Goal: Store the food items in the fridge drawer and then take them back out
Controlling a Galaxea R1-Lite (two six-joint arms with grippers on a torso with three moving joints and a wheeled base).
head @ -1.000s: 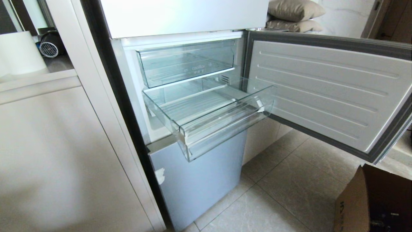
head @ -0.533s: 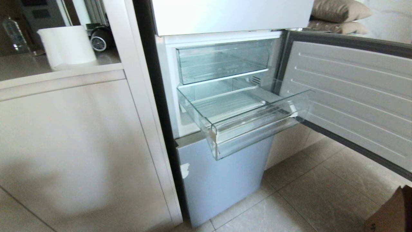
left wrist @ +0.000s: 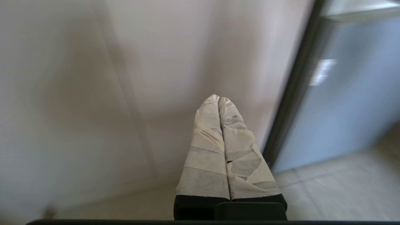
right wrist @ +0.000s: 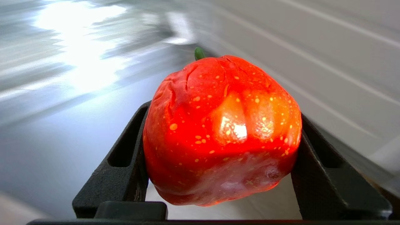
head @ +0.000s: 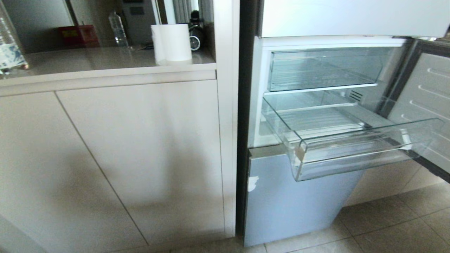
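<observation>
One food item (right wrist: 218, 125), a lumpy red fruit with orange specks and a green stem, sits between the black fingers of my right gripper (right wrist: 223, 111), which is shut on it; neither shows in the head view. The fridge drawer (head: 365, 138), clear and shallow with a ribbed floor, is pulled out of the open fridge at the right of the head view and holds nothing. In its wrist view my left gripper (left wrist: 218, 99) is shut, its taped fingers pressed together, low in front of a white cabinet.
A second clear drawer (head: 323, 68) sits pushed in above. The open fridge door (head: 427, 102) stands at the far right. A white cabinet (head: 140, 140) fills the left; its counter carries a paper roll (head: 174, 42) and a bottle (head: 117, 30). Below is tiled floor (head: 397, 225).
The whole head view has swung left: the fridge and drawer now lie at the picture's right, the cabinet fills the left, and the cardboard box has left the view.
</observation>
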